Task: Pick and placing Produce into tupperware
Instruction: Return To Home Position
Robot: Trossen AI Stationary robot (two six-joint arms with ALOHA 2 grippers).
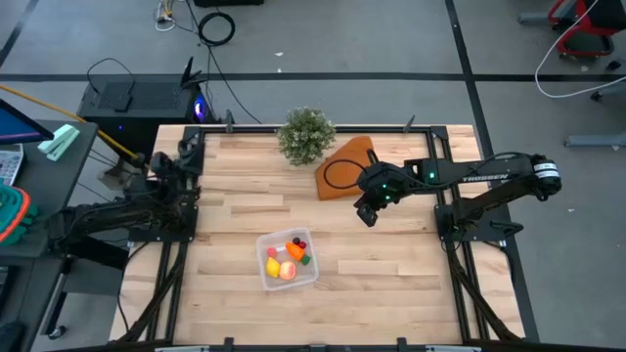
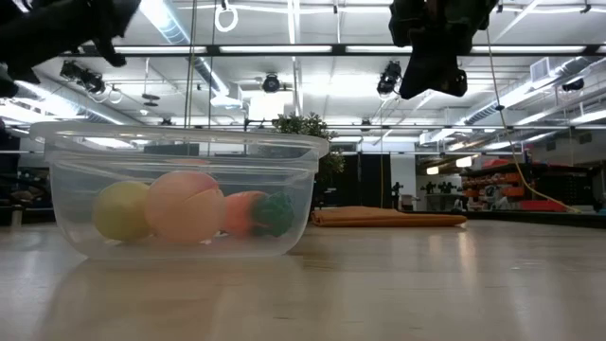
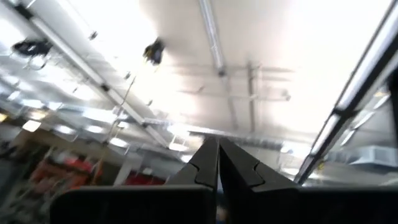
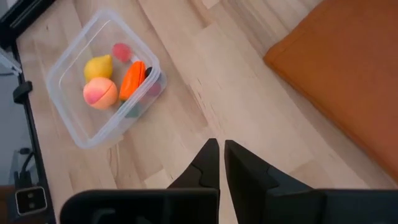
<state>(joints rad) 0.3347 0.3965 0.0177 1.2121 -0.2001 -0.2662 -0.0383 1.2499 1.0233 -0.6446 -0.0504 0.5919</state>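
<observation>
Ahead of the jaws of the right gripper (image 4: pixel 221 144), the tupperware (image 4: pixel 87 127) is clear glossy plastic. Under them the table (image 4: pixel 205 81) is smooth pale wood; beside them the wedge (image 4: pixel 348 68) looks like matt cloth.

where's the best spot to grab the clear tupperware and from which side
Pinch one thin upright wall of the tupperware at its rim, straddling it from straight above: it is open-topped and probably too wide to span whole. Choose the stretch where the produce leaves the floor bare.
</observation>
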